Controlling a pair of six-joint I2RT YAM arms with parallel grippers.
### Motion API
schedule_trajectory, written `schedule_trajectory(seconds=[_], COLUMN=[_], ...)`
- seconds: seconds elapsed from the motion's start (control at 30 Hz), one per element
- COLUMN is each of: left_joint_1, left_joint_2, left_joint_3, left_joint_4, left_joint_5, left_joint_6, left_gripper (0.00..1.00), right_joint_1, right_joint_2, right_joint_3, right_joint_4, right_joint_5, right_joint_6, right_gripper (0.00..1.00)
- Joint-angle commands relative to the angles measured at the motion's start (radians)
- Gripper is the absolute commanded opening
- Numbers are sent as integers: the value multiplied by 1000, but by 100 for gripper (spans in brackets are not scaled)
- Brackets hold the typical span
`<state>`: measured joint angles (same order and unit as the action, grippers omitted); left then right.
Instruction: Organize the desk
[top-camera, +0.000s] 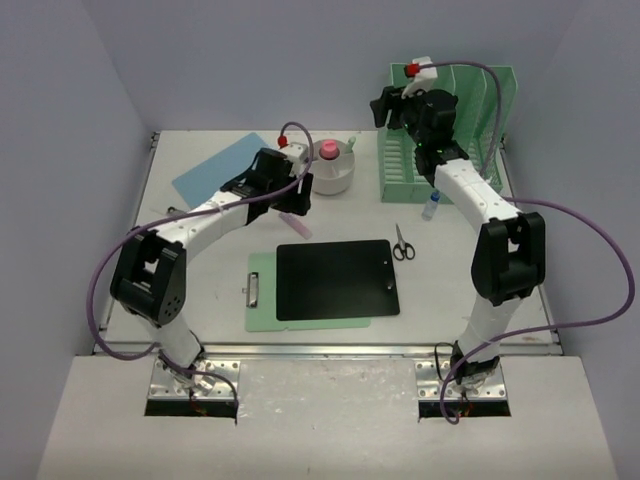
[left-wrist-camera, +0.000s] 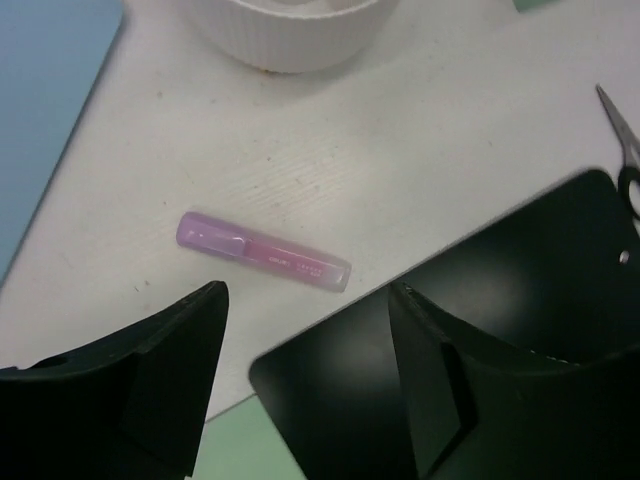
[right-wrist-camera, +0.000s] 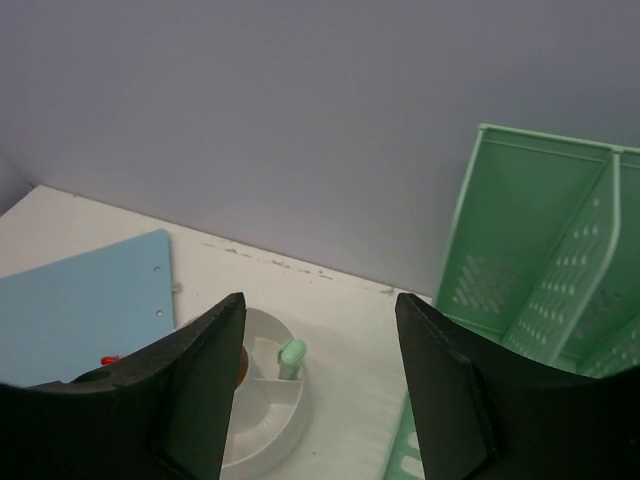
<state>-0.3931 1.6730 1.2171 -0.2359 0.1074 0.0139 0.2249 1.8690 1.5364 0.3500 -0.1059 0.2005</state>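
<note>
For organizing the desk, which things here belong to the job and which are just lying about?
Job: desk; likely highlighter, scissors, bottle, black board, green clipboard, blue clipboard, rack, round caddy.
Just there: cables, walls.

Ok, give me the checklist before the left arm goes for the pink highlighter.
1. Left tool open, empty: ok.
2. Pink highlighter lying free on the desk: ok.
3. Highlighter between the jaws: not ok, it lies beyond the fingertips.
4. Highlighter apart from the black clipboard: ok.
5. Right tool open, empty, up by the file rack: ok.
6. Free compartment in the white organizer: cannot tell.
</note>
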Motion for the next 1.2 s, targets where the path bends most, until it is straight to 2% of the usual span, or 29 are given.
schedule_trajectory(seconds=[0.0,0.13,0.23,0.3,0.47,0.7,0.77,0.87,0.97,1.17], left_joint_1=[-29,-46,-47,-49,-43,-4,14,31,46,63], left_joint_2=[95,244,352,358,369,438,464,491,511,534], left_joint_3=[140,307,372,352,341,435,452,475,486,489], left_joint_4=[-104,-320,-399,-391,-407,-425,-428,-436,-436,-428], left_joint_5=[-314,-354,-364,-391,-468,-451,-414,-388,-359,-288], left_joint_6=[-409,-575,-658,-672,-726,-789,-804,-825,-839,-844], left_gripper=[64,66,65,66,75,79,78,69,64,63], right_joint_1=[-36,-68,-87,-104,-136,-151,-153,-156,-160,-164], right_joint_2=[-45,-89,-126,-142,-174,-199,-200,-200,-200,-200], right_joint_3=[-42,-82,-122,-145,-182,-228,-231,-231,-229,-231], right_joint_4=[-16,-49,-59,-60,-66,-66,-66,-68,-68,-68], right_joint_5=[5,3,-2,-8,-26,-38,-41,-40,-40,-41], right_joint_6=[-35,-26,-29,-32,-30,-21,-24,-26,-27,-33], right_gripper=[62,62,62,62,62,62,62,62,62,61])
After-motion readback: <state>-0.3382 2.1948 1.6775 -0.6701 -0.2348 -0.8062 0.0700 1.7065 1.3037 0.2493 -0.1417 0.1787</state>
